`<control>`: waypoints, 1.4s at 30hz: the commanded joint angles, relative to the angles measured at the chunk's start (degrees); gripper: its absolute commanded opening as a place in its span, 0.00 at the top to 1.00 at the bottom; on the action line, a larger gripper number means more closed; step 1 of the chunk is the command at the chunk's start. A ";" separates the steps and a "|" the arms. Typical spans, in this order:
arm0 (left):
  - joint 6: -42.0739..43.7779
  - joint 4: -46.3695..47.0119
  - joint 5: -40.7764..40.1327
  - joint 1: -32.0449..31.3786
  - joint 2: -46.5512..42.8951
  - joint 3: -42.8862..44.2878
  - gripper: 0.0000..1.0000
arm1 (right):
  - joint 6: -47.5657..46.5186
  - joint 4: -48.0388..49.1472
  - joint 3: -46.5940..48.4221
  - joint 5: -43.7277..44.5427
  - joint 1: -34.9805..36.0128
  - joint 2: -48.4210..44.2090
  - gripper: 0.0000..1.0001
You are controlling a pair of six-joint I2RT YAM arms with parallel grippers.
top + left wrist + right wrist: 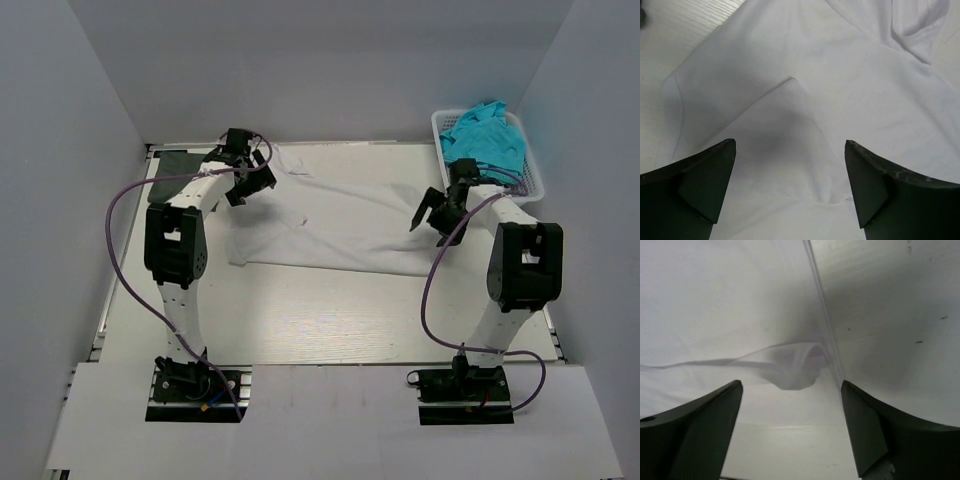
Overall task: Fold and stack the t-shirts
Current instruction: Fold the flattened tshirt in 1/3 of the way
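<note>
The left fingers (695,180) are held apart above a crease in the white t-shirt (840,75). The right fingers (690,425) are likewise spread over its rumpled edge (nothing is gripped). The shirt is laid across the tabletop (300,320) between the arms. Teal t-shirts (487,135) are heaped in the basket (536,180) far right, and a dark t-shirt (180,162) is seen far left.

Top external view: high behind the arm bases (195,385) at 6 o'clock, facing down over the whole table (300,330). Wrist views — close, facing down — share with it the white t-shirt (330,225): left at 10 o'clock, right at 3 o'clock.
</note>
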 commanded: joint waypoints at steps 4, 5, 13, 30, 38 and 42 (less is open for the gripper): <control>0.23 -1.15 -0.43 0.30 -11.81 -3.64 0.00 | 0.02 9.49 -5.53 -5.80 1.07 -13.37 0.10; 0.23 -0.46 0.55 0.30 -13.31 -5.40 0.00 | 0.03 10.89 -7.46 -6.34 1.25 -14.26 0.10; -1.43 4.99 10.47 -0.93 -21.41 -26.06 0.00 | -1.20 16.35 -12.94 -8.02 7.14 -16.91 0.10; -1.96 0.19 7.06 0.56 -22.38 -42.33 0.00 | 5.65 17.24 -24.09 -0.20 9.43 -8.90 0.10; -4.51 -13.00 2.67 0.56 -36.05 -49.71 0.00 | 2.32 9.07 -33.22 0.24 9.60 -18.64 0.10; -5.04 -20.30 2.67 -0.14 -44.67 -52.34 0.00 | -0.49 3.52 -37.53 -3.96 9.78 -26.72 0.10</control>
